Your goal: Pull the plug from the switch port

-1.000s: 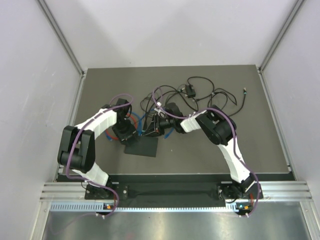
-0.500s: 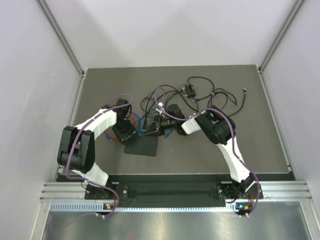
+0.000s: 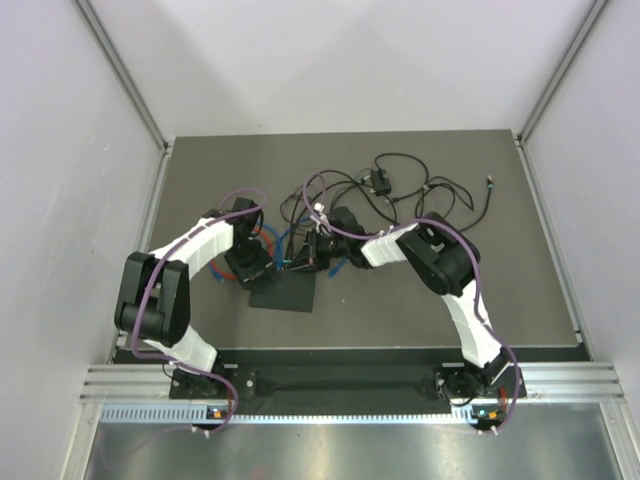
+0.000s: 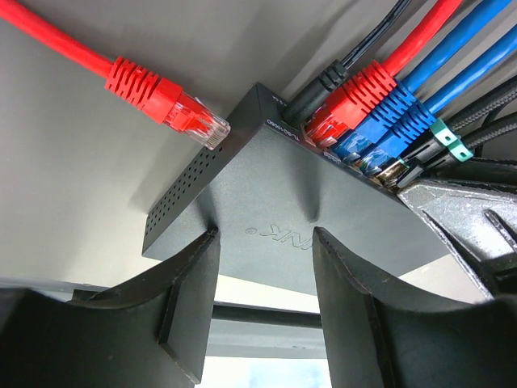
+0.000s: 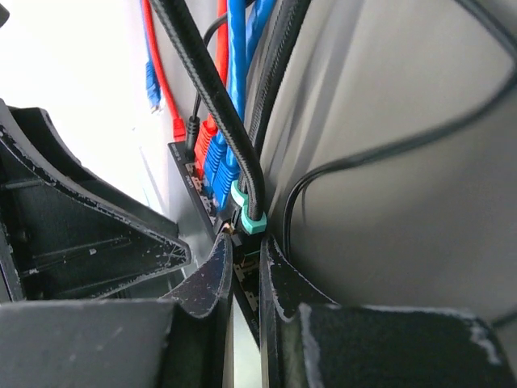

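The flat black switch (image 3: 290, 295) lies on the mat; in the left wrist view (image 4: 283, 210) a black power plug, a red plug and blue plugs (image 4: 380, 129) sit in its ports. My left gripper (image 4: 262, 242) is open, its fingertips resting on the switch's top. My right gripper (image 5: 246, 255) is shut on the plug (image 5: 247, 242) of a black braided cable with a teal band (image 5: 250, 220), at the end of the port row. A loose red plug (image 4: 174, 105) lies unplugged beside the switch.
A tangle of thin black cables (image 3: 420, 195) with a small black adapter block (image 3: 380, 183) lies behind the right arm. Red and blue cables (image 5: 230, 73) run away from the ports. Both grippers crowd close together over the switch.
Almost nothing has changed. My right wrist has shifted very slightly at the port row. The left arm and the switch have stayed in place.
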`<state>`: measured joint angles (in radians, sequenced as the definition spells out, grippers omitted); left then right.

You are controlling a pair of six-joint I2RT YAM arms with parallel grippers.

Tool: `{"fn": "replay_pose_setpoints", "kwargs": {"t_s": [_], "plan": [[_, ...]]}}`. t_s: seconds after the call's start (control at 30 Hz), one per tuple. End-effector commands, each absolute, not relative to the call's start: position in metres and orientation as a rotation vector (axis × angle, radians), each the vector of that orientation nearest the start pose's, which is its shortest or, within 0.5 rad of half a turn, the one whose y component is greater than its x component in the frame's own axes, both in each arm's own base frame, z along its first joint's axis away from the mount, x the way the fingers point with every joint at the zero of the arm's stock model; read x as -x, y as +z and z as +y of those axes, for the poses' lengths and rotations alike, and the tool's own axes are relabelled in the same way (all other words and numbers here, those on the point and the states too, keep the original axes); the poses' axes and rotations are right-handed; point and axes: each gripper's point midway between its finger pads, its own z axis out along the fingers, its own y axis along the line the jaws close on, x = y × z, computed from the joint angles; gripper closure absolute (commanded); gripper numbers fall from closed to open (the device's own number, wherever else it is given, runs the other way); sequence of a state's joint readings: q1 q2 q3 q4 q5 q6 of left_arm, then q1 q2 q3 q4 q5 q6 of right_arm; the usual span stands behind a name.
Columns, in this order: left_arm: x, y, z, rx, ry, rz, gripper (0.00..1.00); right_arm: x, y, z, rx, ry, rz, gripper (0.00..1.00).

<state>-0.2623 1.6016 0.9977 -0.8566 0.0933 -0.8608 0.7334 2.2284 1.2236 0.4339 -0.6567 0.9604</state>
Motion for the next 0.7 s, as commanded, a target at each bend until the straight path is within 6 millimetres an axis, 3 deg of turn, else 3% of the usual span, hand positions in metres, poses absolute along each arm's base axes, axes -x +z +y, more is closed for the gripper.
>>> {"fn": "replay_pose_setpoints", "kwargs": {"t_s": [0.0,0.17,0.43,0.53,0.67], "plan": [[-0.226,0.017,-0.102,0.909,-0.099,3.003,0.45,-0.318,-0.003,0.413,-0.019,1.220,2.534,1.00],[-0.220,0.011,-0.103,0.917,-0.098,3.026,0.45,-0.339,0.016,0.409,-0.064,1.188,2.398,1.00],[-0.218,0.009,-0.102,0.902,-0.084,3.047,0.45,-0.352,0.042,0.421,-0.235,1.420,2.337,1.00],[-0.217,0.007,-0.102,0.903,-0.089,3.051,0.46,-0.360,0.045,0.420,-0.160,1.349,2.326,1.00],[-0.217,0.008,-0.102,0.900,-0.084,3.050,0.45,-0.374,0.046,0.412,0.074,1.065,2.297,1.00]]}}
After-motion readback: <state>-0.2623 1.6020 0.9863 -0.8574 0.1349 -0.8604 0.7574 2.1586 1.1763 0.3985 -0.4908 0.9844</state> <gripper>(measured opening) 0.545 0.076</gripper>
